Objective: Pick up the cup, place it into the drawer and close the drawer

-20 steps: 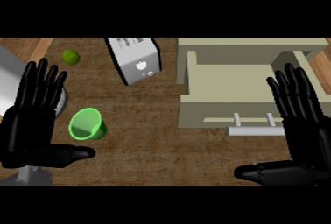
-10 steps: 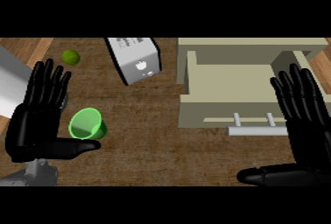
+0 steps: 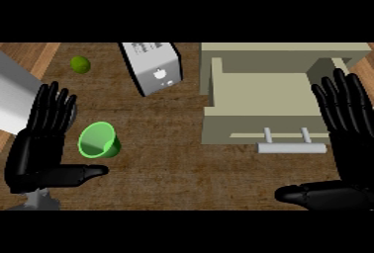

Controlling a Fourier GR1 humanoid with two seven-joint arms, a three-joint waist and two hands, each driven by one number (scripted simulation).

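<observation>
Left hand [image 3: 40, 148] lying open, fingers straight, thumb extending beneath the green cup [image 3: 99, 140] on the bench [image 3: 182, 168]. Right hand [image 3: 347, 143] lying open beside the open drawer [image 3: 263, 106].

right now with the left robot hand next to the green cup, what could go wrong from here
1. The left robot hand is open, its thumb just below the green cup; closing off-centre could tip the cup or push it away.
2. Carrying the cup to the open drawer passes near the toaster, which the arm might clip.
3. The right robot hand shows over the drawer's right edge, so the two might crowd each other at the placement.
</observation>
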